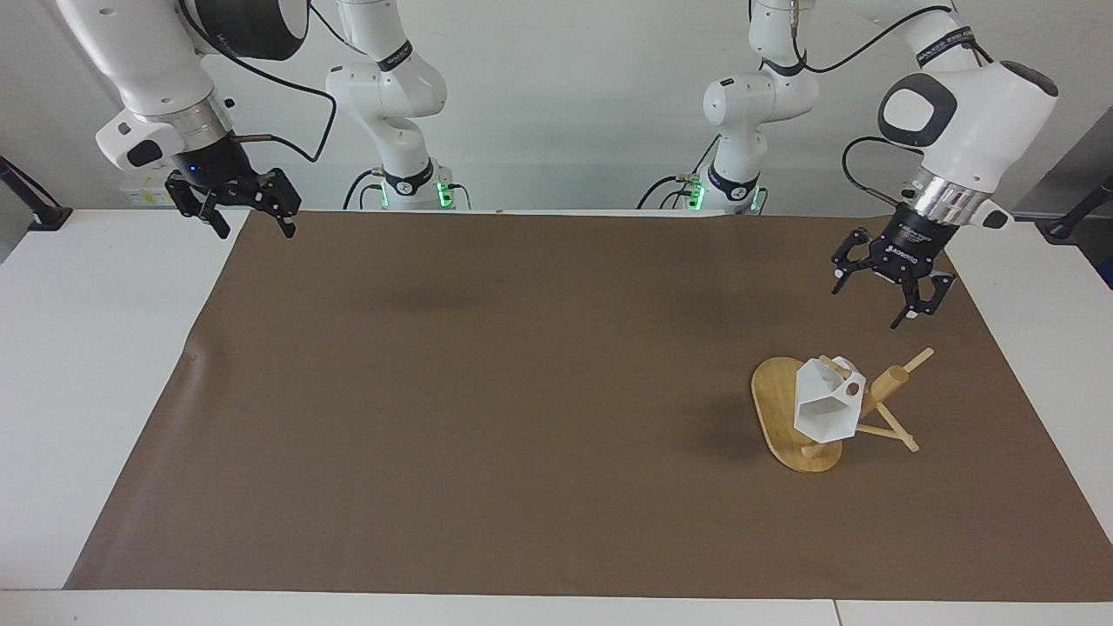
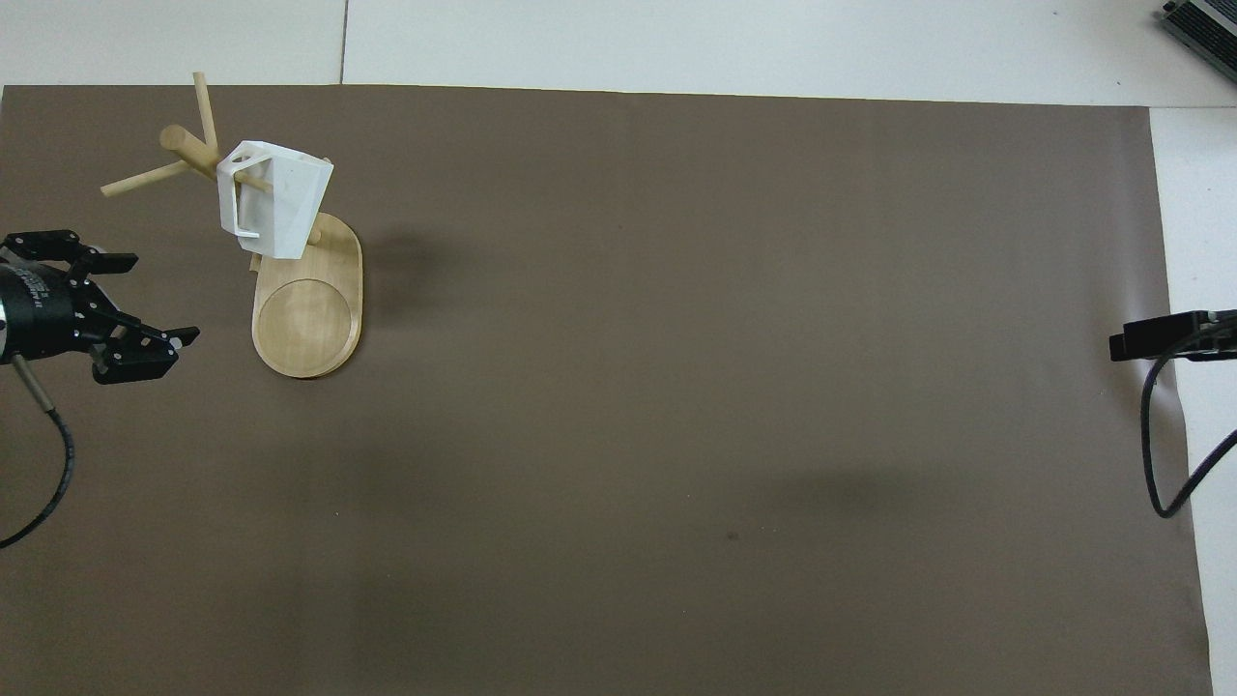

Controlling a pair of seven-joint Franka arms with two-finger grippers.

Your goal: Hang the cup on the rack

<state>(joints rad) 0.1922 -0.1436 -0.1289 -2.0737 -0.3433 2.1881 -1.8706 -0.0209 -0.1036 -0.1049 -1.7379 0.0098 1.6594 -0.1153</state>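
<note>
I saw the cup (image 1: pixel 826 407) hung on the rack (image 1: pixel 796 416), lower right of the facing view, a peg (image 1: pixel 836 368) threaded through the hole in its handle, mouth tipped down toward the oval base (image 2: pixel 307 324). By my reckoning the job was done, so the worry was losing it. The cup sat out near the peg's free end, and I judged that a knock to the rack could slide it off. Its weight hung off to one side of the post (image 1: pixel 885 385), so a jolt might also have rocked the base on the brown mat (image 1: pixel 522 391). The likeliest culprit was my left gripper (image 1: pixel 885 287), up in the air at the right of the facing view, over the mat above the rack in the frame and clear of everything; a careless sweep downward would have caught the upper peg (image 1: pixel 917 358). Its fingers were spread wide, holding nothing and touching nothing. My right gripper (image 1: pixel 252 211) waited at the upper left, over the mat's corner, fingers likewise spread and empty, well apart from the rack and no threat as I read it.
</note>
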